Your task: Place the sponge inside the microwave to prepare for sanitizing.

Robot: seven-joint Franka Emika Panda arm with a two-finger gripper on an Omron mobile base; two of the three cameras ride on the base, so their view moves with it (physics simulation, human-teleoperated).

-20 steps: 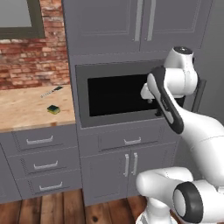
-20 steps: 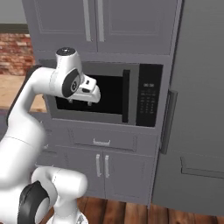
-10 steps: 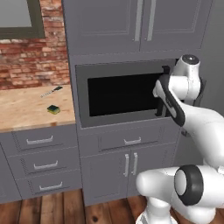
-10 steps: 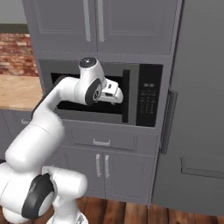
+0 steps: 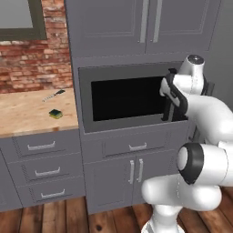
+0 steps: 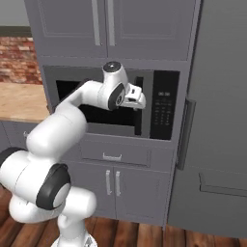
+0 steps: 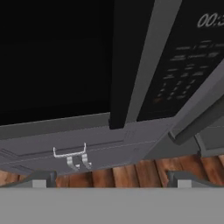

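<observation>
The sponge, yellow with a green top, lies on the wooden counter left of the microwave. The microwave's black-windowed door is closed. My gripper hovers open in front of the door's right edge, at its vertical handle, far from the sponge. In the hand view the handle stands straight ahead, between the black window and the button panel. My fingertips are spread wide, with nothing between them. The right base view shows the gripper just left of the button panel.
A thin dark-handled utensil lies on the counter behind the sponge. Drawers sit under the counter, a drawer and cabinet doors under the microwave. A tall grey fridge stands to the right. Upper cabinets hang above.
The arm has swung right across the microwave front, from the middle of the window to the handle at its right edge. The gripper has stayed open. The sponge has not moved.
</observation>
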